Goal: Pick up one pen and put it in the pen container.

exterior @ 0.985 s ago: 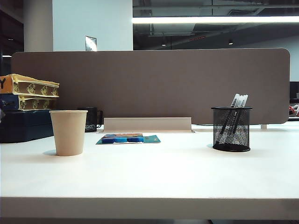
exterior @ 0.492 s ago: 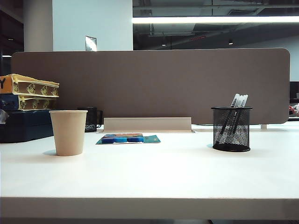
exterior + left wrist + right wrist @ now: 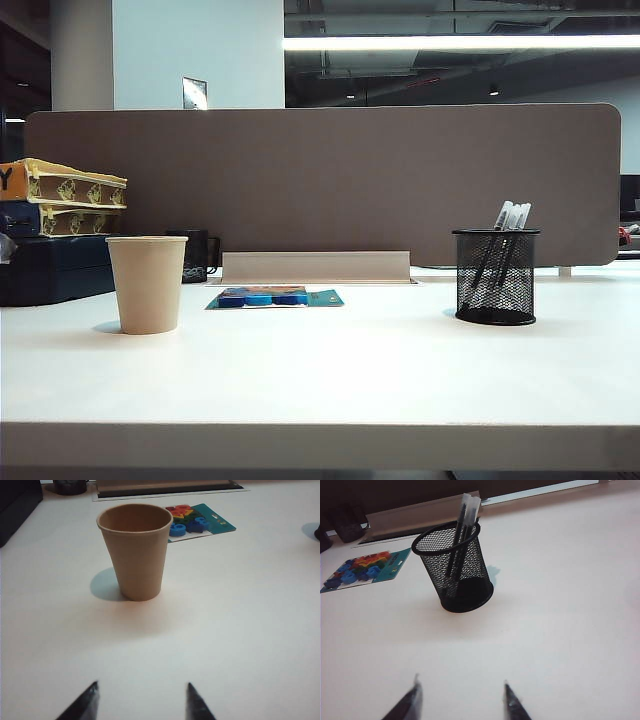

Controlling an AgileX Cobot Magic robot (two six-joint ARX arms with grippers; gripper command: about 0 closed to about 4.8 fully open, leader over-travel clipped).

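As you look across the table [image 3: 320,380] in the exterior view, the pen container [image 3: 495,277] stands right with pens [image 3: 510,216] leaning inside, caps above the rim; the paper cup [image 3: 147,283] stands left, its inside hidden. Only a bit of the left gripper shows, at the left edge. Your left wrist view shows the left gripper [image 3: 142,702] released, jaws apart and holding nothing, the cup well ahead of it and empty, with bare tabletop between. Your right wrist view shows the right gripper [image 3: 462,700] likewise spread and holding nothing, the container with its pens ahead, open surface all around, a toy card [image 3: 362,570] off to one side.
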